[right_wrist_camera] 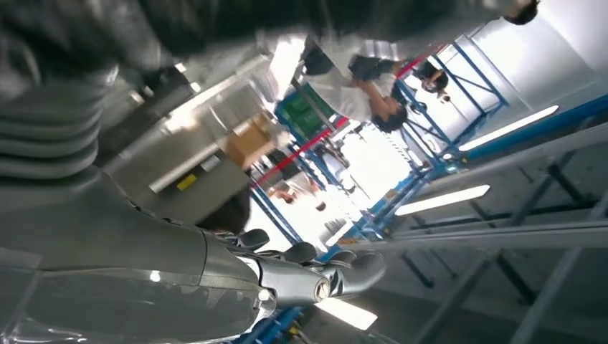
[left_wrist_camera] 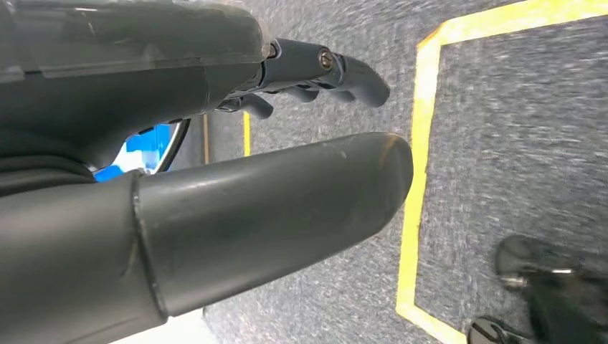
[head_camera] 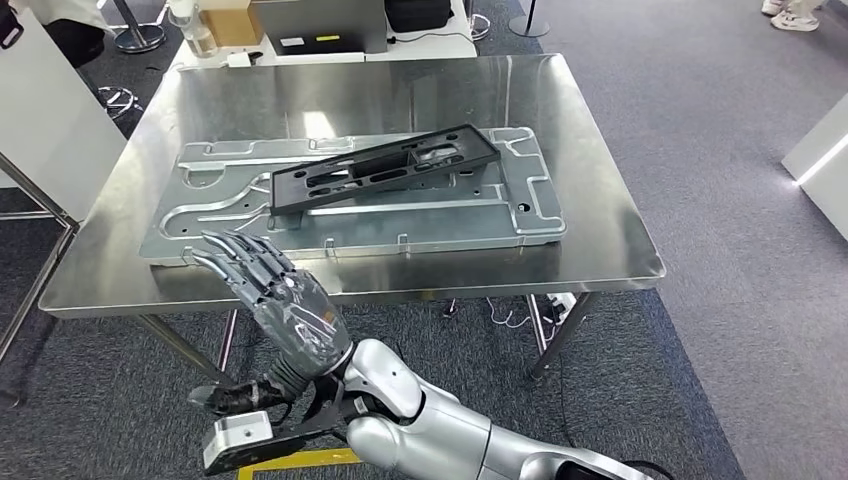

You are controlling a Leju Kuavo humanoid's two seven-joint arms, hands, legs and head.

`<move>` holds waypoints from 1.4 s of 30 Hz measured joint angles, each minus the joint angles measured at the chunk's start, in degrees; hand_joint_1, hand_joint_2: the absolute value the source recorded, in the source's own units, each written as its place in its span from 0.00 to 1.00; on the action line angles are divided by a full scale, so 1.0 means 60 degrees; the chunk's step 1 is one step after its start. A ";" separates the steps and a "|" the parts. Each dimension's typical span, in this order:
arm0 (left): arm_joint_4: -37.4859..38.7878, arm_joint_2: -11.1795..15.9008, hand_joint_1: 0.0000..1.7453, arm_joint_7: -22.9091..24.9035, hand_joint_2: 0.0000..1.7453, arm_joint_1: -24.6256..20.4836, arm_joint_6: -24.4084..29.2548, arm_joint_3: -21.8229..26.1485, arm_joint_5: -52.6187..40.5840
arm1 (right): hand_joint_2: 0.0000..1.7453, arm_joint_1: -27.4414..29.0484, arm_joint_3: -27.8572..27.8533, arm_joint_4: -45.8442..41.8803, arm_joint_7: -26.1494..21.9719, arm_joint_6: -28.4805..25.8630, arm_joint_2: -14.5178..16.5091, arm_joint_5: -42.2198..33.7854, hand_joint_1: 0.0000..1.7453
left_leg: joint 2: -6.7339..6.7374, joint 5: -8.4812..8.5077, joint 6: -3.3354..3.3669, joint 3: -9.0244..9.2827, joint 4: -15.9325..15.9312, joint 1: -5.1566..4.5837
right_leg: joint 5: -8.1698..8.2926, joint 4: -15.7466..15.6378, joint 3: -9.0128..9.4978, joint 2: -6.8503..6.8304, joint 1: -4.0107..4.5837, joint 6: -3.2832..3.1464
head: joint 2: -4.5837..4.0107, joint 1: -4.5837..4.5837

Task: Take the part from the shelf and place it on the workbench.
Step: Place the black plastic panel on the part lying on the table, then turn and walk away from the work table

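1. Head view: I see the black part [head_camera: 385, 170] lying tilted on a large silver panel [head_camera: 240, 225] at the centre of the steel desk [head_camera: 610, 250].
2. Head view: the right hand [head_camera: 275, 295] sits in the lower left of the frame, over the desk's near edge, fingers [head_camera: 232, 250] spread apart and holding nothing. It is apart from the part.
3. Left wrist view: the left hand [left_wrist_camera: 215, 143] hangs over grey carpet [left_wrist_camera: 523, 129] with a yellow floor line [left_wrist_camera: 419, 143]; its fingers [left_wrist_camera: 337, 68] are curled slightly, apart from the thumb, empty.
4. Right wrist view: the right hand's fingers [right_wrist_camera: 337, 269] at lower centre hold nothing; blue racking [right_wrist_camera: 459, 136] and a person [right_wrist_camera: 351, 86] appear behind, blurred.
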 joint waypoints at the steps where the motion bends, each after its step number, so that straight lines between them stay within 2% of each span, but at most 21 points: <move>1: 0.0000 0.0002 0.00 -0.0003 0.00 0.0003 0.0012 0.0025 0.0030 | 0.00 0.0215 0.0001 -0.0025 -0.0055 -0.0128 -0.0052 -0.0017 0.00 | 0.0002 -0.0270 -0.0044 -0.0062 0.0559 0.0014 | 0.0112 0.0011 -0.0159 -0.0011 -0.0002 0.0013 | 0.0000 0.0000; 2: 0.0000 0.0004 0.00 -0.0006 0.00 0.0005 0.0029 0.0052 0.0057 | 0.00 0.0443 0.0001 -0.0043 -0.0119 -0.0261 -0.0109 -0.0045 0.00 | 0.0004 -0.0357 -0.0087 -0.0048 0.0972 0.0031 | 0.0222 0.0028 -0.0316 -0.0023 -0.0007 0.0031 | 0.0000 -0.0001; 4: 0.0000 0.0006 0.00 -0.0009 0.00 0.0009 0.0072 0.0115 0.0122 | 0.00 0.0976 -0.0015 -0.0056 -0.0348 -0.0538 -0.0232 -0.0186 0.00 | 0.0008 0.0126 -0.0139 0.0490 0.0805 0.0072 | 0.0425 0.0097 -0.0641 -0.0039 -0.0030 0.0104 | 0.0000 -0.0001; 5: 0.0000 0.0007 0.00 -0.0011 0.00 0.0005 0.0094 0.0139 0.0167 | 0.00 0.1281 -0.0065 -0.0064 -0.0493 -0.0679 -0.0282 -0.0325 0.00 | 0.0007 0.0314 -0.0147 0.0988 0.0282 0.0095 | 0.0512 0.0158 -0.0788 -0.0040 -0.0042 0.0155 | 0.0000 -0.0002; 7: 0.0000 0.0008 0.00 -0.0017 0.00 -0.0018 0.0134 0.0178 0.0263 | 0.00 0.1948 -0.0364 -0.0083 -0.0855 -0.0931 -0.0368 -0.0722 0.00 | -0.0011 0.0179 -0.0087 0.2057 -0.1087 0.0072 | 0.0661 0.0301 -0.1027 -0.0042 -0.0031 0.0279 | 0.0000 -0.0001; 9: 0.0000 0.0006 0.00 -0.0029 0.00 -0.0022 0.0171 0.0223 0.0352 | 0.00 0.2532 -0.0946 -0.0071 -0.1250 -0.1084 -0.0453 -0.1173 0.00 | -0.0022 -0.0134 0.0080 0.2481 -0.1806 0.0005 | 0.0818 0.0348 -0.1099 -0.0052 -0.0005 0.0410 | 0.0000 0.0002; 11: 0.0000 -0.0004 0.00 -0.0035 0.00 0.0008 0.0209 0.0296 0.0439 | 0.00 0.3094 -0.1606 0.0070 -0.1560 -0.1116 -0.0575 -0.1724 0.00 | 0.0014 -0.0020 0.0302 0.2371 -0.1850 -0.0004 | 0.0900 0.0329 -0.1110 -0.0042 -0.0036 0.0540 | 0.0000 0.0004; 12: 0.0000 -0.0013 0.00 -0.0034 0.00 0.0013 0.0230 0.0337 0.0487 | 0.00 0.3398 -0.1937 0.0238 -0.1718 -0.1113 -0.0627 -0.2125 0.00 | 0.0038 0.0084 0.0405 0.2293 -0.1855 0.0000 | 0.0701 0.0428 -0.1152 -0.0021 -0.0061 0.0597 | 0.0000 0.0005; 16: 0.0000 -0.0061 0.00 -0.0018 0.00 0.0062 0.0364 0.0463 0.0605 | 0.00 0.4410 -0.3544 0.1869 -0.3001 -0.1084 -0.0685 -0.4101 0.00 | 0.0084 0.0537 0.0616 0.1764 -0.1835 -0.0004 | -0.1146 0.2337 -0.1565 0.0055 -0.0100 0.0742 | 0.0000 0.0004; 18: 0.0000 -0.0276 0.00 -0.0023 0.00 0.0070 0.0676 0.0472 0.0508 | 0.00 0.4586 -0.4442 0.3077 -0.3819 -0.1099 -0.0633 -0.4879 0.00 | 0.0091 0.0753 0.0613 0.1434 -0.1765 -0.0030 | -0.1139 0.3019 -0.1462 0.0060 -0.0101 0.0758 | 0.0000 0.0003; 20: 0.0000 -0.0637 0.00 -0.0050 0.00 0.0041 0.1064 0.0456 0.0413 | 0.00 0.4593 -0.5465 0.4359 -0.4489 -0.1128 -0.0555 -0.5443 0.00 | 0.0092 0.0912 0.0590 0.1122 -0.1662 -0.0056 | -0.0669 0.2434 -0.0709 0.0069 -0.0089 0.0702 | 0.0000 0.0004; 23: 0.0014 -0.1054 0.00 -0.0080 0.00 0.0004 0.1256 0.0444 0.0431 | 0.00 0.4424 -0.6731 0.5986 -0.4714 -0.1168 -0.0499 -0.5849 0.00 | 0.0110 0.1113 0.0477 0.0871 -0.1552 -0.0102 | -0.0827 0.0504 0.0711 0.0082 0.0009 0.0510 | 0.0000 0.0004; 26: 0.0020 -0.1225 0.00 -0.0091 0.00 0.0000 0.1270 0.0445 0.0509 | 0.00 0.4318 -0.7843 0.7476 -0.4213 -0.1157 -0.0496 -0.6105 0.00 | 0.0131 0.1292 0.0310 0.0824 -0.1571 -0.0090 | -0.0827 0.0034 0.0828 0.0043 0.0036 0.0381 | 0.0000 0.0004; 28: 0.0022 -0.1260 0.00 -0.0094 0.00 0.0018 0.1269 0.0445 0.0536 | 0.00 0.4350 -0.8406 0.8220 -0.3960 -0.1144 -0.0535 -0.6170 0.00 | 0.0102 0.0822 0.0225 0.0681 -0.1243 -0.0072 | -0.0605 -0.0029 0.0649 -0.0008 -0.0006 0.0242 | 0.0000 0.0003; 31: 0.0022 -0.1266 0.00 -0.0092 0.00 0.0033 0.1270 0.0448 0.0549 | 0.00 0.4372 -0.8905 0.8915 -0.3850 -0.1143 -0.0577 -0.6180 0.00 | 0.0089 -0.0597 0.0143 0.0322 0.0282 -0.0048 | -0.0250 -0.0015 0.0190 -0.0013 0.0009 0.0131 | 0.0000 -0.0001; 32: 0.0022 -0.1265 0.00 -0.0091 0.00 0.0032 0.1271 0.0449 0.0551 | 0.00 0.4369 -0.9016 0.9084 -0.3805 -0.1144 -0.0578 -0.6179 0.00 | 0.0089 -0.0751 0.0130 0.0305 0.0759 -0.0051 | -0.0134 0.0017 0.0018 -0.0018 0.0026 0.0134 | 0.0000 -0.0002; 34: 0.0022 -0.1263 0.00 -0.0093 0.00 0.0028 0.1282 0.0449 0.0563 | 0.00 0.4353 -0.9185 0.9361 -0.3507 -0.1123 -0.0581 -0.6153 0.00 | 0.0088 -0.0393 0.0159 0.0647 0.0967 -0.0060 | 0.0084 0.0109 -0.0338 -0.0040 0.0064 0.0150 | 0.0000 -0.0002; 36: 0.0022 -0.1260 0.00 -0.0095 0.00 0.0009 0.1311 0.0450 0.0608 | 0.00 0.4310 -0.9270 0.9597 -0.2551 -0.1029 -0.0585 -0.6058 0.00 | 0.0086 0.0008 0.0292 0.1612 -0.0053 -0.0107 | 0.0275 0.0224 -0.0644 -0.0049 0.0089 0.0181 | 0.0000 -0.0002; 38: 0.0022 -0.1259 0.00 -0.0100 0.00 -0.0024 0.1337 0.0452 0.0662 | 0.00 0.4288 -0.9296 0.9770 -0.1436 -0.0876 -0.0591 -0.5957 0.00 | 0.0085 -0.0183 0.0428 0.2615 -0.1478 -0.0178 | 0.0433 0.0320 -0.0804 -0.0070 0.0100 0.0250 | 0.0000 0.0000; 40: 0.0022 -0.1259 0.00 -0.0110 0.00 -0.0050 0.1361 0.0454 0.0691 | 0.00 0.4289 -0.9311 0.9905 -0.0549 -0.0598 -0.0603 -0.5824 0.00 | 0.0083 -0.0376 0.0530 0.2920 -0.2124 -0.0228 | 0.0586 0.0304 -0.0839 -0.0124 0.0069 0.0372 | 0.0000 0.0000; 42: 0.0023 -0.1277 0.00 -0.0109 0.00 -0.0052 0.1392 0.0456 0.0692 | 0.00 0.4285 -0.9314 1.0036 0.0460 -0.0137 -0.0617 -0.5674 0.00 | 0.0074 -0.0190 0.0663 0.2807 -0.2216 -0.0209 | 0.0588 0.0292 -0.0874 -0.0127 0.0027 0.0516 | 0.0000 0.0000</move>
